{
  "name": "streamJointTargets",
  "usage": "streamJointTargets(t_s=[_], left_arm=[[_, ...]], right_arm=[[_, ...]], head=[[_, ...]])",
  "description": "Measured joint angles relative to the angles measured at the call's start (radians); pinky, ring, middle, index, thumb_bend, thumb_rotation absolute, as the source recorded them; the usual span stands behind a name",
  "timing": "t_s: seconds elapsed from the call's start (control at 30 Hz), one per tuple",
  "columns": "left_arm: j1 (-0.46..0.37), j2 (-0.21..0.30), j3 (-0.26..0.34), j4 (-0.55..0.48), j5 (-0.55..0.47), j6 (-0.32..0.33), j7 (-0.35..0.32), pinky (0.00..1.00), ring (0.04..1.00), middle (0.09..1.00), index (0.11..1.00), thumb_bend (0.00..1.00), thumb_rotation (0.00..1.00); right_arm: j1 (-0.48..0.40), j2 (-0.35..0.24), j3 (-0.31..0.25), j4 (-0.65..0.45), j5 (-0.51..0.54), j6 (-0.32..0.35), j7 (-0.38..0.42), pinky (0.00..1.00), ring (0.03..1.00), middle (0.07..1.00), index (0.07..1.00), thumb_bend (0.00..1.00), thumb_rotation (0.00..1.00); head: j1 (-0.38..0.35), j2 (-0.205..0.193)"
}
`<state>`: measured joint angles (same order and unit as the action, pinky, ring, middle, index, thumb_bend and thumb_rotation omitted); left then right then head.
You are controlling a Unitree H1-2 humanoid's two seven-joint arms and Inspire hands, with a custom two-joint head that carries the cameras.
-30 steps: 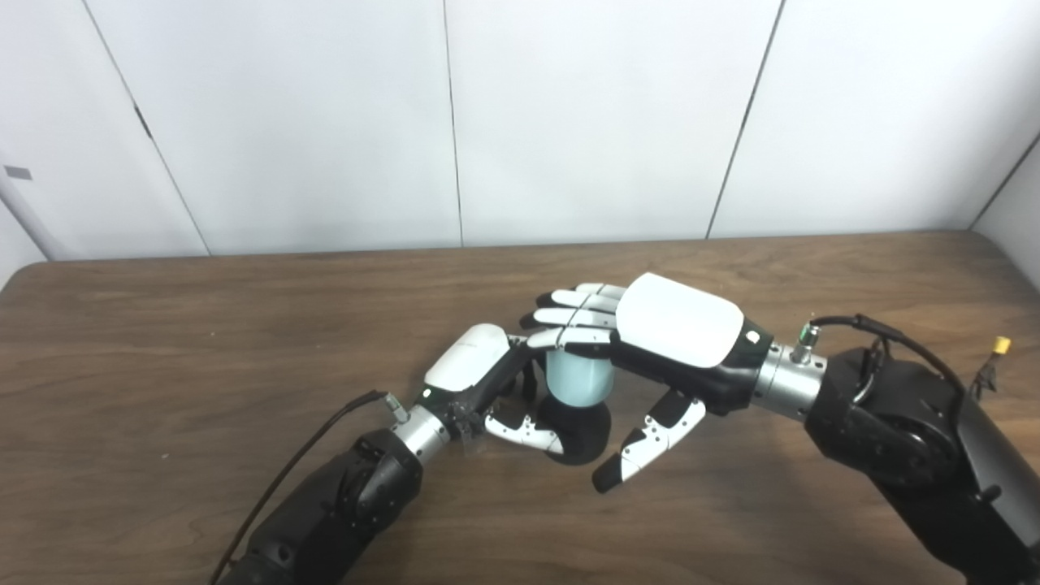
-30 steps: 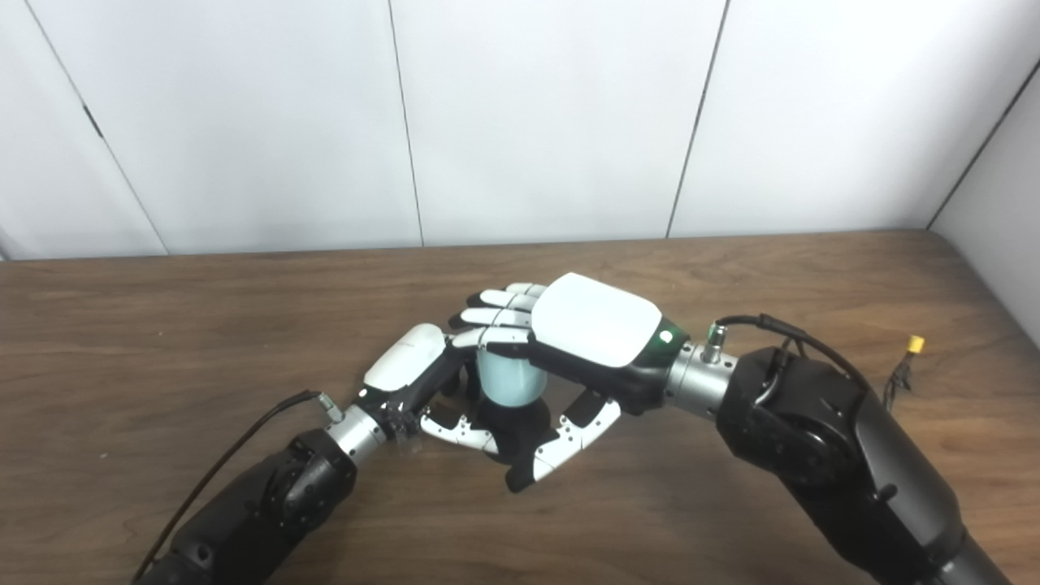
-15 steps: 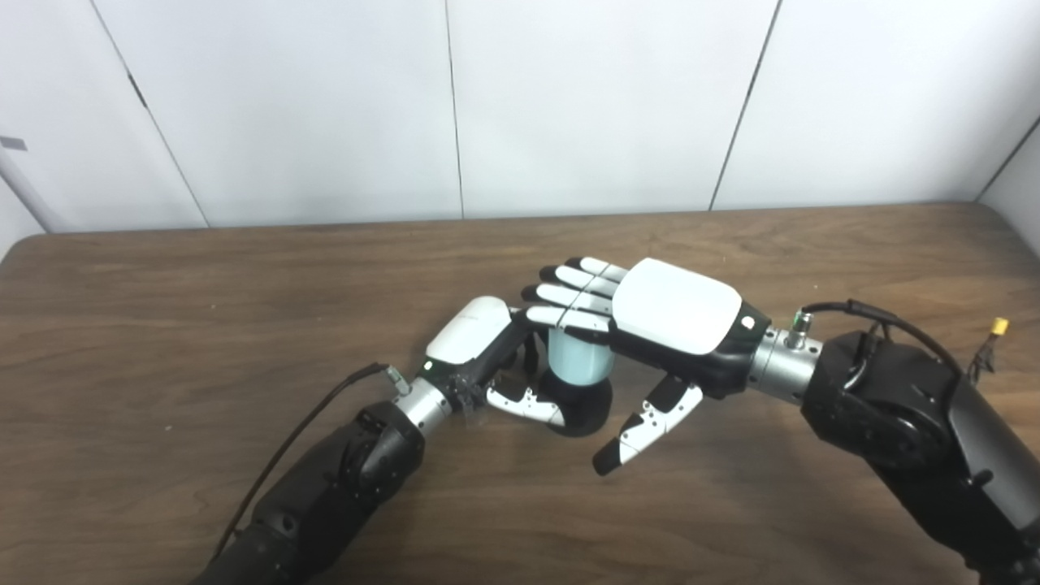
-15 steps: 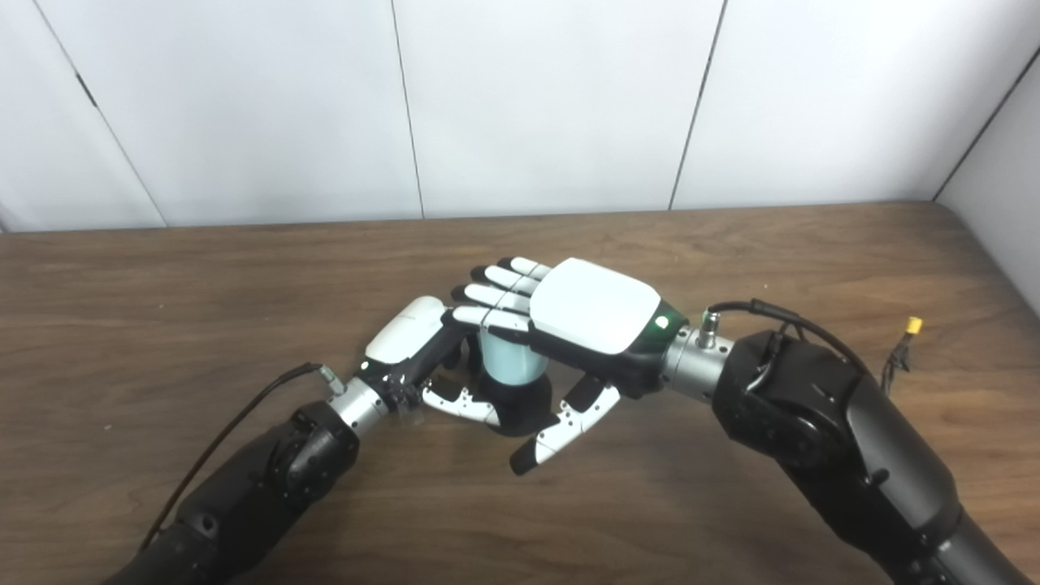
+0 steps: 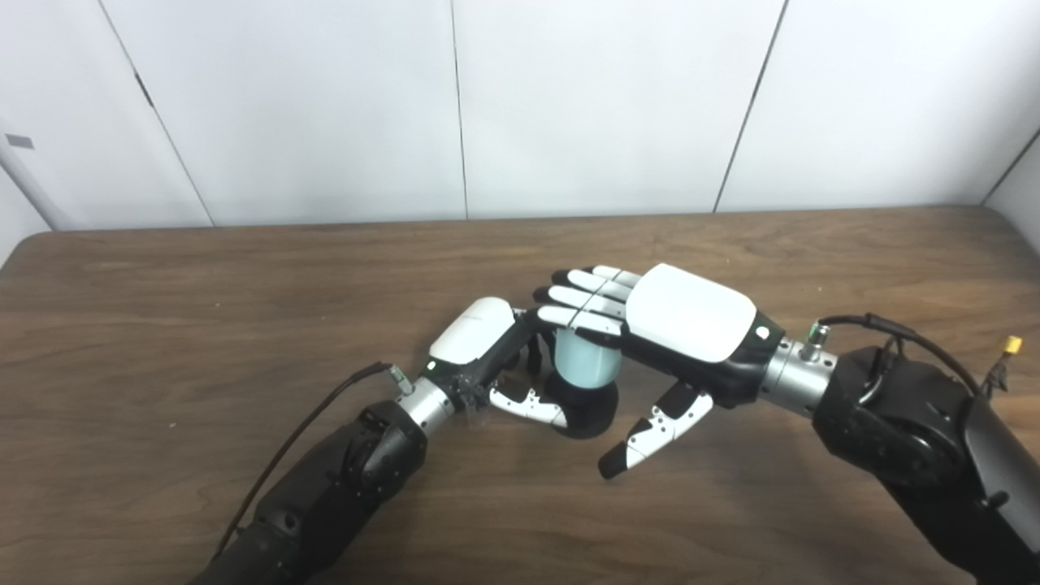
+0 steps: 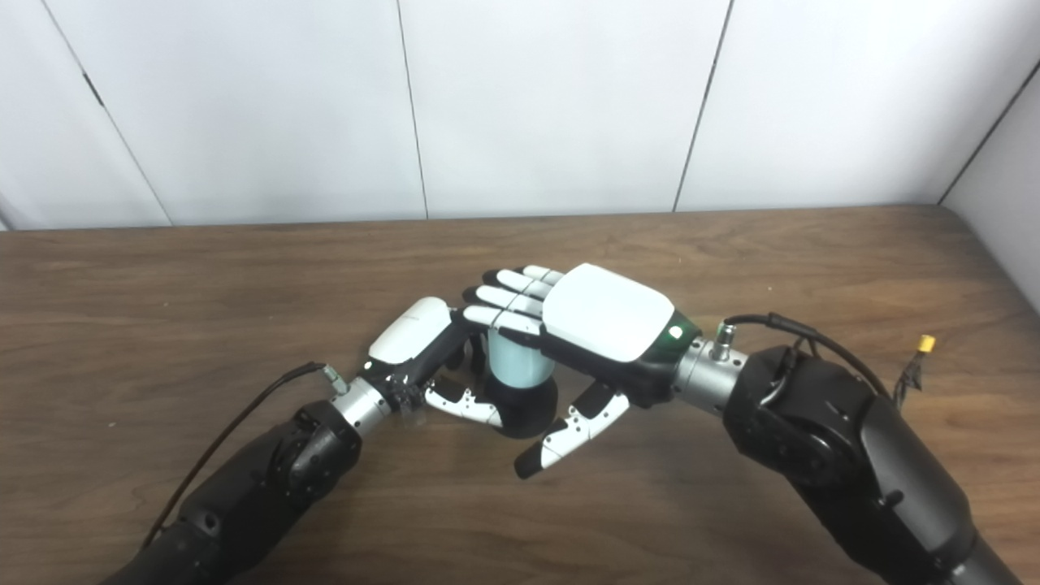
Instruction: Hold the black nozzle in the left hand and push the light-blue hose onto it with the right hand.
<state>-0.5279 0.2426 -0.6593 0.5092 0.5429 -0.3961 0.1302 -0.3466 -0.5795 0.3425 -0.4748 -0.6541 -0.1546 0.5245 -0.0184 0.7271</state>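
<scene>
A black nozzle point(image 5: 587, 410) stands upright on the wooden table point(image 5: 162, 325) at the centre, with the light-blue hose point(image 5: 585, 366) seated on top of it. My left hand point(image 5: 487, 357) is shut on the nozzle from the left, thumb curled round its front. My right hand point(image 5: 658, 325) lies flat above the hose, palm down, fingers straight and spread over its top, thumb point(image 5: 650, 435) hanging free toward the front. The hose's top end is hidden under the right palm. In the right eye view the hose point(image 6: 520, 366) shows the same way.
A small yellow connector on a thin cable point(image 5: 1006, 349) sits beside my right forearm near the table's right edge. A black cable point(image 5: 309, 439) runs along my left forearm. White wall panels stand behind the table's far edge.
The whole picture has shifted, so the camera moved. Between the earlier frames my right hand's fingers straightened from curled over the hose top. The left hand's hold on the nozzle is unchanged.
</scene>
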Motion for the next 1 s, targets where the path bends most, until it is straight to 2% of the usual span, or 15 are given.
streamJointTargets(t_s=[0.03,0.13,0.17,0.3,0.33,0.4,0.5,0.6,0.67,0.73,0.8,0.83,0.9,0.93,1.0], left_arm=[[0.0,0.0,0.0,0.0,0.0,0.0,0.0,0.33,0.384,0.496,0.53,0.5,0.0],[0.0,0.0,0.0,0.0,0.0,0.0,0.0,0.34,0.385,0.499,0.527,0.5,0.0],[0.0,0.0,0.0,0.0,0.0,0.0,0.0,0.34,0.386,0.501,0.524,0.5,0.0],[-0.001,-0.001,0.0,0.001,0.0,0.0,0.0,0.35,0.39,0.503,0.521,0.5,0.0],[-0.002,-0.003,0.0,0.001,0.0,0.0,-0.002,0.35,0.39,0.501,0.523,0.5,0.0],[-0.003,-0.005,0.0,0.002,0.0,0.0,-0.006,0.34,0.389,0.499,0.525,0.5,0.0],[-0.004,-0.006,0.002,0.002,0.0,0.0,-0.011,0.35,0.391,0.501,0.523,0.5,0.0],[-0.004,-0.006,0.002,0.002,0.0,0.0,-0.011,0.35,0.39,0.502,0.524,0.5,0.0],[-0.004,-0.006,0.003,0.002,0.0,0.0,-0.011,0.35,0.389,0.502,0.523,0.5,0.0],[-0.003,-0.006,0.003,0.003,0.0,0.0,-0.011,0.35,0.391,0.502,0.52,0.5,0.0],[-0.004,-0.006,0.003,0.003,0.0,0.0,-0.011,0.36,0.397,0.504,0.515,0.5,0.0],[-0.004,-0.006,0.003,0.003,0.0,0.0,-0.012,0.36,0.396,0.503,0.517,0.5,0.0],[-0.004,-0.006,0.003,0.003,0.0,0.0,-0.012,0.36,0.394,0.505,0.516,0.5,0.0],[-0.004,-0.006,0.003,0.003,0.0,0.0,-0.012,0.36,0.395,0.507,0.514,0.5,0.0],[-0.004,-0.006,0.004,0.002,0.0,0.0,-0.012,0.36,0.398,0.51,0.508,0.5,0.0]], right_arm=[[0.002,0.001,-0.003,0.0,0.007,0.003,0.0,0.91,0.998,0.996,0.992,0.82,0.88],[0.009,0.018,-0.028,0.0,0.061,0.041,-0.004,0.9,1.0,1.0,1.0,0.79,0.73],[0.015,0.037,-0.043,0.0,0.088,0.057,-0.007,0.85,1.0,1.0,1.0,0.78,0.66],[0.041,0.155,-0.121,0.018,0.204,0.151,-0.028,0.78,0.991,1.0,1.0,0.77,0.56],[0.05,0.227,-0.178,0.04,0.26,0.199,-0.062,0.77,0.962,1.0,1.0,0.8,0.58],[0.052,0.253,-0.226,0.055,0.339,0.231,-0.076,0.81,0.955,1.0,1.0,0.84,0.64],[0.049,0.339,-0.366,0.119,0.475,0.313,-0.147,0.79,0.922,1.0,1.0,0.89,0.7],[0.052,0.363,-0.424,0.168,0.55,0.364,-0.184,0.78,0.913,1.0,1.0,0.94,0.68],[0.054,0.382,-0.455,0.176,0.607,0.396,-0.2,0.78,0.916,1.0,1.0,0.89,0.66],[0.054,0.404,-0.48,0.176,0.665,0.425,-0.22,0.78,0.904,1.0,1.0,0.8,0.68],[0.056,0.435,-0.511,0.176,0.73,0.465,-0.245,0.73,0.868,0.995,1.0,0.66,0.61],[0.059,0.451,-0.53,0.176,0.757,0.484,-0.26,0.69,0.836,0.97,1.0,0.57,0.52],[0.065,0.479,-0.561,0.179,0.792,0.516,-0.294,0.64,0.785,0.922,0.967,0.51,0.4],[0.069,0.488,-0.574,0.183,0.805,0.534,-0.309,0.6,0.755,0.877,0.918,0.48,0.32],[0.078,0.494,-0.593,0.213,0.837,0.555,-0.329,0.52,0.682,0.784,0.827,0.51,0.22]], head=[[0.0,0.0],[-0.002,-0.003],[-0.002,-0.003],[-0.002,-0.009],[-0.002,-0.011],[0.002,-0.014],[0.002,-0.014],[0.002,-0.012],[0.002,-0.012],[0.002,-0.012],[0.003,-0.012],[0.003,-0.012],[0.005,-0.012],[0.006,-0.011],[0.008,-0.011]])
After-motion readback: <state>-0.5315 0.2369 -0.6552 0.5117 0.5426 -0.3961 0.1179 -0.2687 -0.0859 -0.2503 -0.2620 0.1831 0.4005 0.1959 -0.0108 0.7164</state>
